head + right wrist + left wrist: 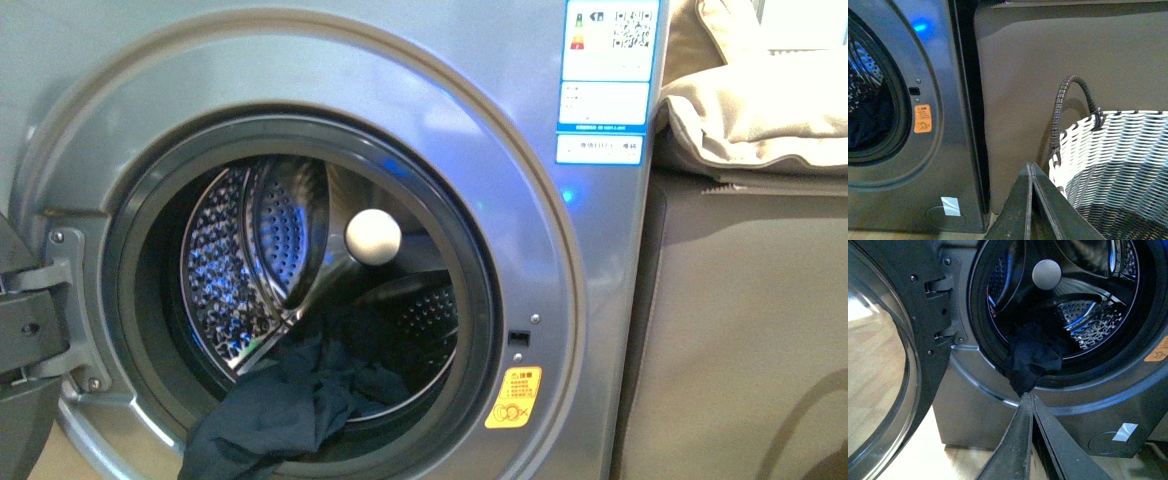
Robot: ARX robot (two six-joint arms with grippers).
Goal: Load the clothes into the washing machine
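One garment, the clothes [290, 405]: dark navy, lying half in the drum and half draped over the lower door seal of the washing machine [420, 90], one fold hanging outside the porthole.

Left claw [1026, 396]: fingers together, tips at the lowest hanging fold directly ahead of it; whether fabric is actually pinched cannot be told.

Right claw [1030, 167]: fingers together, holding nothing, well clear of the porthole; woven basket [1118, 155] just beside it, grey-brown cabinet [1048, 65] beyond.

Door [878, 365]: swung open, beside the left claw.

Risks, judged:
- hanging fold slides off the seal to the floor;
- fabric left on the seal gets trapped when the door shuts;
- push too shallow, cloth bunches at the lip.
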